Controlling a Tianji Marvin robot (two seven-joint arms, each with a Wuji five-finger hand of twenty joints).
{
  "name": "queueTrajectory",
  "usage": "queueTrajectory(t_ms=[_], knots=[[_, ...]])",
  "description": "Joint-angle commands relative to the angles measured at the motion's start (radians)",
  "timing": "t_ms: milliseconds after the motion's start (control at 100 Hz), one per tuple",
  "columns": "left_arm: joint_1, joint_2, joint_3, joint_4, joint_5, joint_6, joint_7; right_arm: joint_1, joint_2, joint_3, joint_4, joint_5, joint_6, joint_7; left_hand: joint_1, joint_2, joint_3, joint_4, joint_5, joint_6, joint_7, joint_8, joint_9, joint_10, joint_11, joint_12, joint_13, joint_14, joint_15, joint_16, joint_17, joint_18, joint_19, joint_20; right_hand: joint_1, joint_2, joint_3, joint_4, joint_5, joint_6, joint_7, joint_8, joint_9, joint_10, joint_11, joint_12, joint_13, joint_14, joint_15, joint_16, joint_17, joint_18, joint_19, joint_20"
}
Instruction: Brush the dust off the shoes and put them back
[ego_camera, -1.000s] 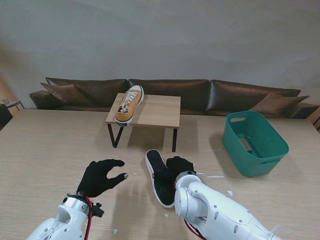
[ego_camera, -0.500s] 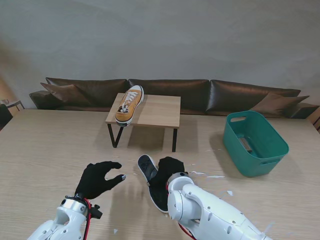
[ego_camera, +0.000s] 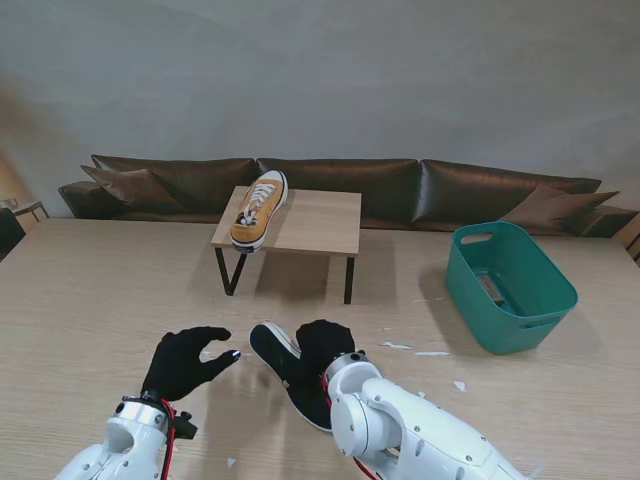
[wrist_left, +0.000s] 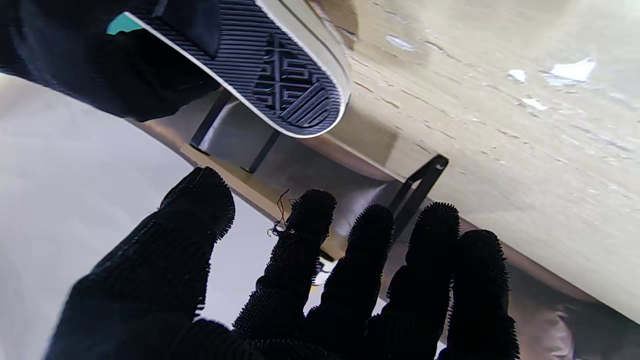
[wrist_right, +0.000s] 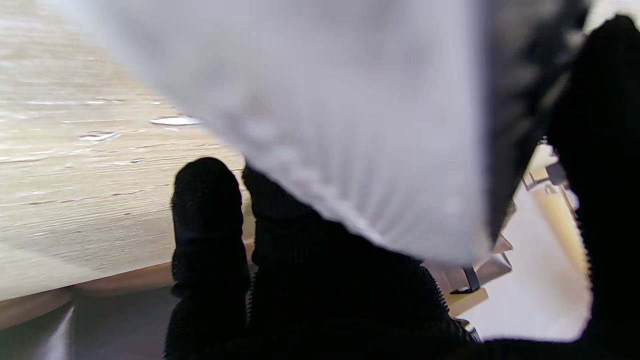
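Right hand (ego_camera: 318, 350) gripping shoe (ego_camera: 283, 366), carried leftward since before; left hand (ego_camera: 183, 362) spread, empty, just beside.

Living room, brown leather sofa (ego_camera: 330, 185), wooden table (ego_camera: 80, 300)

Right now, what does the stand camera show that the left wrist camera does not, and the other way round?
Only the stand view shows the yellow sneaker lying on the small wooden bench and the green basket on the right, open and away from both hands. Only the left wrist view shows the ribbed tread of the held shoe's sole close up. Both show the left hand, open and holding nothing, the right hand gripping the shoe with its sole turned toward the left hand, and white scraps on the table.
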Motion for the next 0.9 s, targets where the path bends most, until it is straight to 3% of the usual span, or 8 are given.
queueTrajectory(t_ms=[0, 350, 370, 550, 570, 750, 780, 890], knots=[[0.002, -0.007, -0.003, 0.02, -0.013, 0.023, -0.015, -0.034, 0.002, -0.008, 0.022, 0.007, -0.008, 0.011, 0.018, 0.04, -0.016, 0.027, 0.005, 0.019, -0.013, 0.004, -0.001, 0.019, -0.014, 0.005, -0.021, 0.027, -0.02, 0.009, -0.028, 0.008, -0.023, 0.013, 0.231, -0.065, 0.45, 0.091, 0.027, -0.12, 0.192, 0.008, 0.116, -0.071, 0.009, -0.004, 0.044, -0.05, 0.076, 0.05, 0.164, 0.012, 0.074, 0.022], [-0.036, -0.028, 0.004, 0.056, -0.201, 0.086, -0.051, -0.119, 0.001, 0.13, -0.018, 0.131, -0.126, -0.031, 0.005, 0.021, -0.05, 0.026, -0.222, -0.027, -0.135, -0.062, -0.16, 0.013, -0.052, -0.016, -0.151, 0.029, -0.093, -0.006, -0.12, -0.035, -0.118, 0.035, 0.27, -0.072, 0.494, 0.092, 0.018, -0.066, 0.214, 0.02, 0.125, -0.042, 0.02, 0.038, 0.049, -0.135, 0.206, 0.103, 0.305, -0.007, 0.079, 0.043], [-0.038, -0.029, 0.005, 0.055, -0.217, 0.089, -0.053, -0.125, 0.0, 0.14, -0.022, 0.143, -0.131, -0.034, 0.004, 0.023, -0.067, 0.03, -0.24, -0.029, -0.13, -0.088, -0.177, 0.01, -0.048, -0.026, -0.161, 0.028, -0.111, -0.006, -0.12, -0.042, -0.165, 0.09, 0.272, -0.071, 0.493, 0.092, 0.018, -0.063, 0.215, 0.02, 0.124, -0.04, 0.02, 0.039, 0.048, -0.132, 0.207, 0.103, 0.306, -0.005, 0.077, 0.045], [-0.048, -0.033, 0.009, 0.045, -0.337, 0.124, -0.115, -0.171, 0.004, 0.211, -0.06, 0.183, -0.17, -0.047, -0.028, 0.03, -0.13, 0.029, -0.313, -0.044, -0.156, -0.111, -0.257, 0.001, -0.063, -0.035, -0.221, 0.017, -0.174, -0.028, -0.146, -0.065, -0.278, 0.111, 0.277, -0.068, 0.495, 0.096, 0.015, -0.054, 0.218, 0.022, 0.123, -0.036, 0.02, 0.046, 0.048, -0.132, 0.213, 0.105, 0.311, 0.0, 0.07, 0.055], [-0.05, -0.032, 0.009, 0.045, -0.345, 0.128, -0.124, -0.178, 0.005, 0.22, -0.067, 0.188, -0.174, -0.047, -0.027, 0.035, -0.161, 0.034, -0.325, -0.047, -0.159, -0.122, -0.269, -0.001, -0.064, -0.04, -0.228, 0.012, -0.185, -0.028, -0.14, -0.071, -0.326, 0.153, 0.278, -0.068, 0.495, 0.096, 0.015, -0.054, 0.218, 0.022, 0.123, -0.036, 0.02, 0.046, 0.048, -0.13, 0.213, 0.105, 0.311, 0.0, 0.07, 0.056], [-0.074, -0.031, 0.022, 0.06, -0.415, 0.14, -0.169, -0.227, 0.015, 0.285, -0.121, 0.207, -0.22, -0.048, -0.064, 0.028, -0.201, 0.029, -0.36, -0.064, -0.174, -0.137, -0.303, -0.008, -0.07, -0.04, -0.247, -0.003, -0.209, -0.031, -0.125, -0.076, -0.424, 0.177, 0.279, -0.057, 0.491, 0.098, 0.009, -0.048, 0.218, 0.024, 0.116, -0.03, 0.021, 0.052, 0.048, -0.129, 0.211, 0.103, 0.308, 0.0, 0.065, 0.063], [-0.079, -0.031, 0.025, 0.063, -0.425, 0.139, -0.176, -0.235, 0.017, 0.296, -0.129, 0.209, -0.23, -0.049, -0.073, 0.022, -0.209, 0.029, -0.363, -0.072, -0.169, -0.142, -0.307, -0.011, -0.07, -0.038, -0.249, -0.006, -0.214, -0.026, -0.104, -0.077, -0.499, 0.247, 0.28, -0.057, 0.491, 0.098, 0.009, -0.048, 0.219, 0.024, 0.116, -0.03, 0.021, 0.052, 0.048, -0.128, 0.211, 0.103, 0.308, 0.0, 0.065, 0.063], [-0.095, -0.027, 0.033, 0.07, -0.461, 0.141, -0.213, -0.263, 0.018, 0.331, -0.16, 0.229, -0.248, -0.056, -0.079, 0.0, -0.21, 0.028, -0.377, -0.09, -0.172, -0.144, -0.332, -0.022, -0.073, -0.035, -0.263, -0.022, -0.222, -0.029, -0.099, -0.086, -0.546, 0.257, 0.281, -0.054, 0.491, 0.099, 0.009, -0.046, 0.219, 0.025, 0.114, -0.027, 0.022, 0.055, 0.048, -0.127, 0.211, 0.102, 0.306, 0.001, 0.062, 0.066]])
